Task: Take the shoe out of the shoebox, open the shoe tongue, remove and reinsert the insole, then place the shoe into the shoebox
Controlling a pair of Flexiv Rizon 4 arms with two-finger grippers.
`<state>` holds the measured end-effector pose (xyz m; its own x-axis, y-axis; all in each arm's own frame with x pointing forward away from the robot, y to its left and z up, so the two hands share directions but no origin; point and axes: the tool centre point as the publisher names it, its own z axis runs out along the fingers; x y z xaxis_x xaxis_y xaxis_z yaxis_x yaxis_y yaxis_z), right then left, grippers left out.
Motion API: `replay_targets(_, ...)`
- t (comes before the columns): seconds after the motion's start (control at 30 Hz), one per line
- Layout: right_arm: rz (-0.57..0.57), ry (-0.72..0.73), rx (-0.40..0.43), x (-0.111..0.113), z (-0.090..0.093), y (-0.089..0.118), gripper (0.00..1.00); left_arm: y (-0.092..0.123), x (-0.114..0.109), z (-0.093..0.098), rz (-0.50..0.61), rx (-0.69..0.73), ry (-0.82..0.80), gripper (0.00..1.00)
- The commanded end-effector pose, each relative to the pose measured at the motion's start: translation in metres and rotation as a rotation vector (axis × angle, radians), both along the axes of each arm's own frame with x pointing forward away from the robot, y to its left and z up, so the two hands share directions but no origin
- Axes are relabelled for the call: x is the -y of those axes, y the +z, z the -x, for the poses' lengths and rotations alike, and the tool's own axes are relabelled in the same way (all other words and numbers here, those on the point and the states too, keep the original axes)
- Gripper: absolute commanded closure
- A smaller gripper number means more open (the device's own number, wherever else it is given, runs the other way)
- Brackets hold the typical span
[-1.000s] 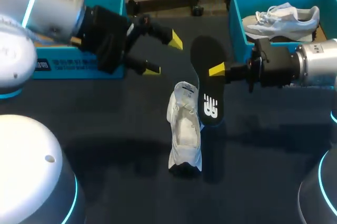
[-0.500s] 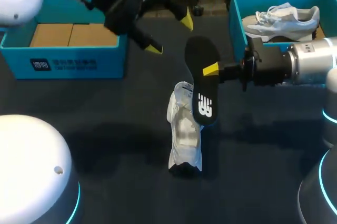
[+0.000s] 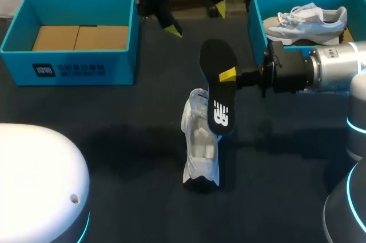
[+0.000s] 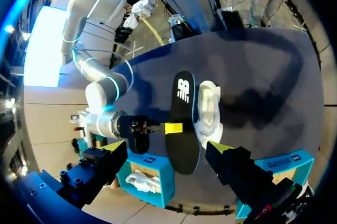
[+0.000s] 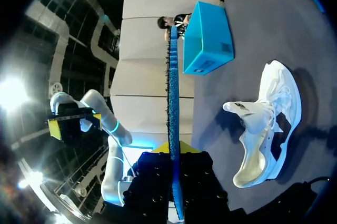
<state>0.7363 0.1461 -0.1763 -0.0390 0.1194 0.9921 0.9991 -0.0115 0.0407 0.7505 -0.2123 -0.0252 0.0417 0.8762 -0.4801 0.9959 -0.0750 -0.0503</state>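
Note:
A white shoe [image 3: 200,140] [image 4: 208,109] [image 5: 268,124] sits mid-table, its tongue pulled open and its toe toward the far side. Just above it hangs the black insole [image 3: 217,91] [image 4: 181,124], gripped at its edge by my right gripper [image 3: 229,75] [image 5: 174,153], which is shut on it. In the right wrist view the insole [image 5: 172,103] shows edge-on between the fingers. Its lower end overlaps the shoe's opening in the head view. My left gripper [image 3: 196,20] [image 4: 167,147] is open and empty, high over the table's far edge.
At the far left stands an empty blue shoebox [image 3: 17,31] [image 5: 208,39] with a cardboard floor. A second blue box [image 3: 254,20] [image 4: 158,195] at the far right holds another white shoe [image 3: 309,17], just behind my right arm.
My left arm rose and drew back from beside the shoe toward the far edge, staying open. My right gripper carried the insole slightly left, over the shoe.

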Motion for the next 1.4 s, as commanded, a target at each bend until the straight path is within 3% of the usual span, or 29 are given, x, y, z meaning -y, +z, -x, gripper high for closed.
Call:
replay_targets(0.03, 0.0, -0.005, 0.001, -0.001, 0.001, 0.0, 1.0, 0.004, 0.007, -0.003, -0.384, 0.014, -0.025, 0.0)
replay_targets(0.4, -0.009, -0.008, 0.018, 0.001, -0.002, 0.0, 1.0, 0.01, 0.013, -0.009, -0.468, 0.047, -0.005, 0.0)
replay_targets(1.4, -0.013, -0.009, 0.034, 0.006, 0.003, 0.002, 1.0, 0.003, 0.055, -0.008, -0.36, 0.102, 0.001, 0.0)
